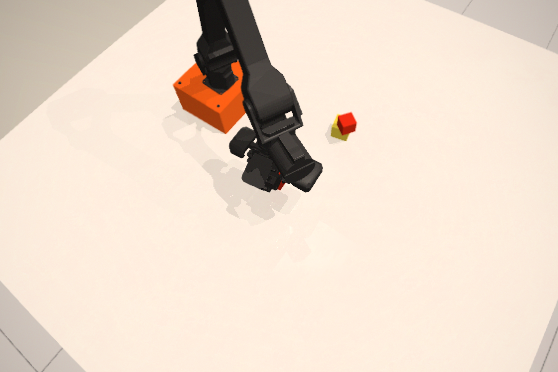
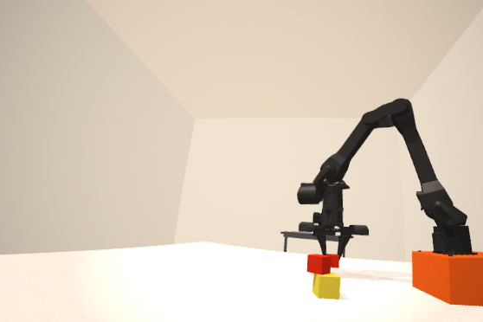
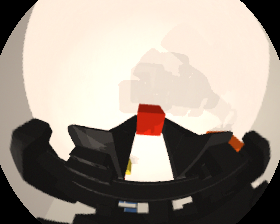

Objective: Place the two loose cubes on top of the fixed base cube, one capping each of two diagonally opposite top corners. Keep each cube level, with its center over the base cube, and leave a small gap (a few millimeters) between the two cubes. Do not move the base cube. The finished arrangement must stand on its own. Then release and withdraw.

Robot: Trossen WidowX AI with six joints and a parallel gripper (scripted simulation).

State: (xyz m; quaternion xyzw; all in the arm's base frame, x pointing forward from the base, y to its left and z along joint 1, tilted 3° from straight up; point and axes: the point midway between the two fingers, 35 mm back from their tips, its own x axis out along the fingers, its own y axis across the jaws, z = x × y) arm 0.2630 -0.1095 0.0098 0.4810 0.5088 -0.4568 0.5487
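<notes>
My gripper is shut on a red cube. The held cube appears slightly above the table; the arm mostly hides it in the top view. The yellow base cube stands on the table, right of the gripper in the top view. The other red cube sits on top of it, shifted towards one corner and overhanging. It looks level. The base's opposite top corner is uncovered. The held cube is apart from both.
The orange block under the arm stands behind the gripper in the top view, at its upper left. A dark side table stands in the background of the exterior view.
</notes>
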